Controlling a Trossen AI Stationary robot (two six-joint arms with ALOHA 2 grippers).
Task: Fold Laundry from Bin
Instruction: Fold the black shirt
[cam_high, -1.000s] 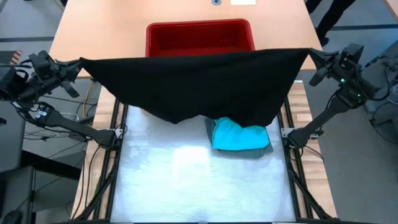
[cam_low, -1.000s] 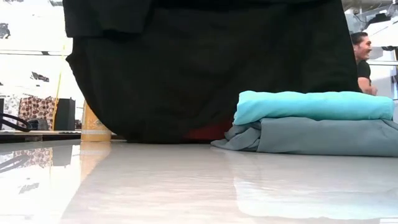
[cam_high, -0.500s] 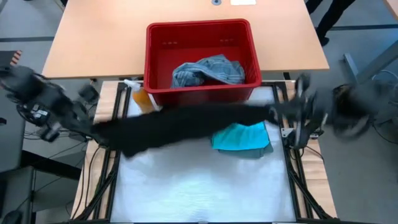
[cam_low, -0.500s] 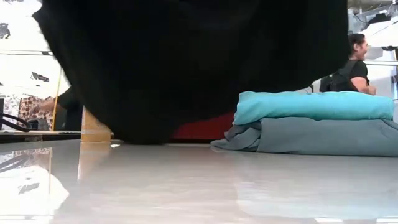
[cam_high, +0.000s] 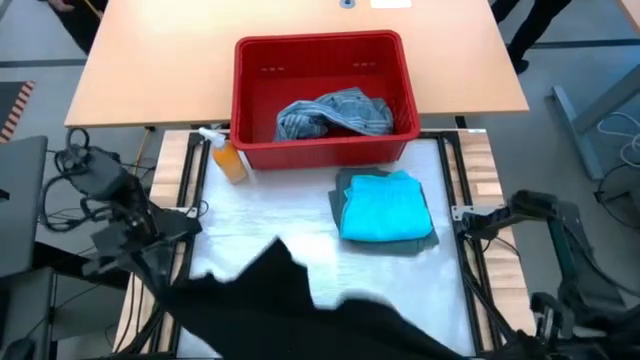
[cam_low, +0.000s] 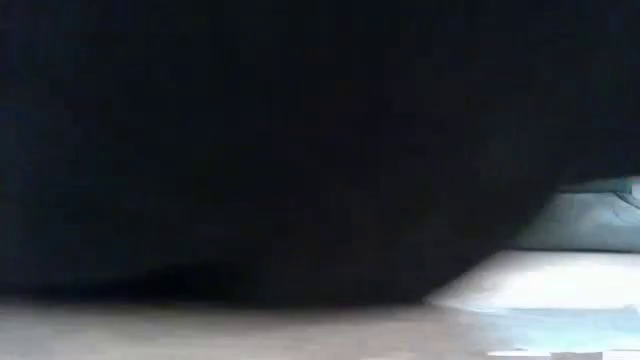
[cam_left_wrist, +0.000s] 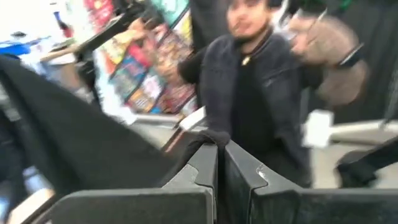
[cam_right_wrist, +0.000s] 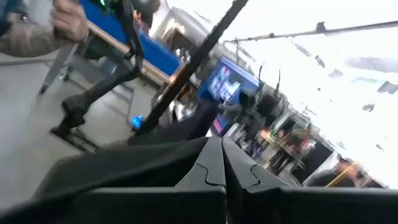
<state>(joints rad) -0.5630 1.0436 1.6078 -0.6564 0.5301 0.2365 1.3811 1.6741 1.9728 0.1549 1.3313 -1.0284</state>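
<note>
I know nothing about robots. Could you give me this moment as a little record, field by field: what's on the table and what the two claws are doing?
black garment: held up above the table's near edge, stretched between both arms
left gripper: shut on the black garment
right gripper: shut on the black garment
folded stack: turquoise garment on a grey-green garment
red bin: holds one blue-grey garment
orange spray bottle: beside the bin

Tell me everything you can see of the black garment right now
The black garment is a soft, plain, dark cloth, shirt-sized, hanging in the air above the near edge of the white table, held up by both arms. In the low view it fills nearly the whole picture. The left pincer and right pincer are each shut on a pinch of its fabric. It lies apart from the folded turquoise garment.
</note>
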